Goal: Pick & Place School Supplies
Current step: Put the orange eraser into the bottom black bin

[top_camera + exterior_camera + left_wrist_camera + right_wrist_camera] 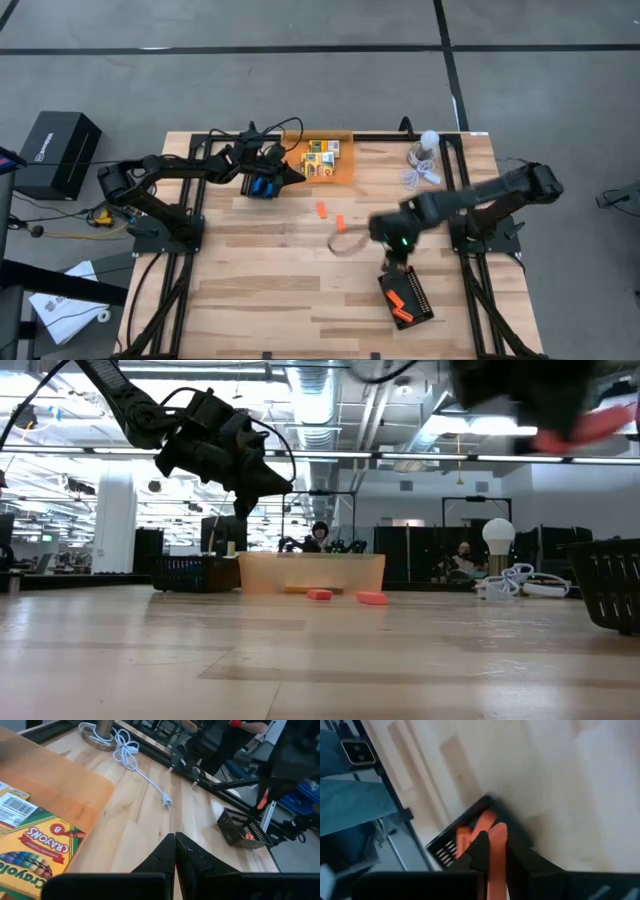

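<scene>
Orange stick [494, 851] gripped in right hand [492, 855], carried above black tray [407, 297] near surface front edge. Placing step judged; lowering into tray, then release needed. Left hand [175, 851] closed, empty, beside crayon boxes [322, 158].

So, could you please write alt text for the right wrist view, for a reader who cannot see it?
The right gripper holds an orange stick between its dark fingers, above a black ridged tray that already contains orange sticks. The tray sits on the wooden table.
</scene>
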### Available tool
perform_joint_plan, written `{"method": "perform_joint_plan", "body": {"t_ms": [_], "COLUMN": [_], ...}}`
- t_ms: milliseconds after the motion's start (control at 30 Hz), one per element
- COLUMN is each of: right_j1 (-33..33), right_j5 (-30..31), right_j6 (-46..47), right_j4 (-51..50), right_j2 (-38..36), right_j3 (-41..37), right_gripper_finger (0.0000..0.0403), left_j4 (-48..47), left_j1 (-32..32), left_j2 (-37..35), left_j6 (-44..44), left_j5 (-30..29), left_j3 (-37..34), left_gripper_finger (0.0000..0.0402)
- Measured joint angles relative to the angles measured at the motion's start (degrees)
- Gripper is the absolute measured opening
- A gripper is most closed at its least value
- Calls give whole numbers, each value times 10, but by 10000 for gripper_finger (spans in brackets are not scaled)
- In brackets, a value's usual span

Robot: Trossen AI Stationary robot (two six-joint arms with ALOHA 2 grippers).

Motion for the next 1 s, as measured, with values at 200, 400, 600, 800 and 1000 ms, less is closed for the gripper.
{"method": "perform_joint_plan", "body": {"t_ms": [200,400,600,800,1000], "right_j1": [86,122,139,142,143], "right_j5": [42,49,52,64,64], "right_j6": [219,293,330,378,396], "right_j4": [169,293,370,364,368], "right_j2": [-31,2,51,67,47], "right_j3": [-122,-187,-217,-220,-219], "right_gripper_finger": [24,24,24,74,201], "left_j4": [-2,-4,-6,-7,-5], "left_j1": [-1,-7,-24,-38,-47], "left_j2": [0,0,0,0,0], "left_j6": [14,12,10,10,-4], "left_j5": [7,21,22,24,30], "left_j3": [0,0,0,0,1], "left_gripper_finger": [2,2,2,2,2]}}
